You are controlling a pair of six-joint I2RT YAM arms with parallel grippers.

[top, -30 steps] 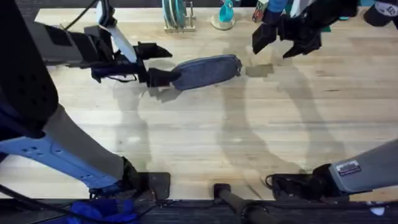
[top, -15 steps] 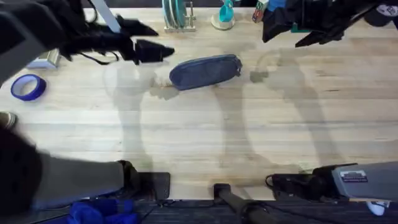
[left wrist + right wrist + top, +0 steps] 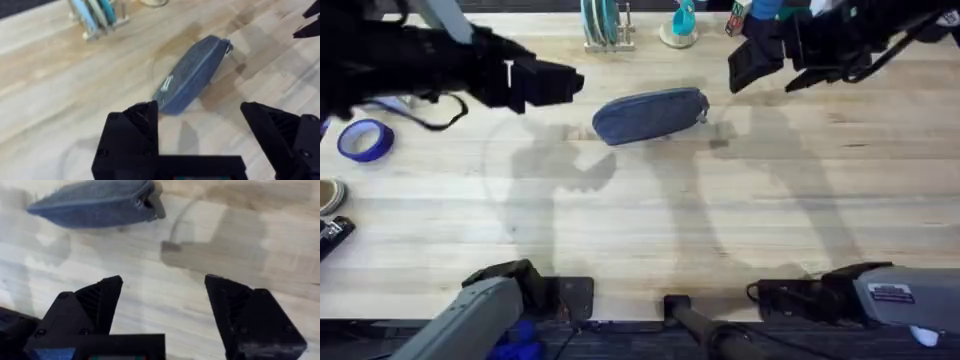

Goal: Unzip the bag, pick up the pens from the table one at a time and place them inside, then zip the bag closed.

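Observation:
The blue-grey bag [image 3: 650, 115] lies on the table [image 3: 640, 220] at the back middle, slanted, with no gap showing along its zipper. My left gripper [image 3: 570, 82] hovers open to the left of it, raised off the wood. In the left wrist view the bag [image 3: 192, 75] lies beyond the open gripper [image 3: 200, 132], untouched. My right gripper [image 3: 765, 72] hangs open to the right of the bag's right end. In the right wrist view the bag [image 3: 95, 202] is ahead of the open gripper [image 3: 165, 305]. The pens are out of view.
A rack of plates [image 3: 605, 25] and a teal object [image 3: 682, 25] stand at the back edge behind the bag. A blue tape roll [image 3: 365, 140], another roll [image 3: 330, 195] and a black item [image 3: 330, 235] lie at the far left.
My left gripper left the bag's left end, then rose and drew back to the left. The right gripper lifted. The bag stayed put.

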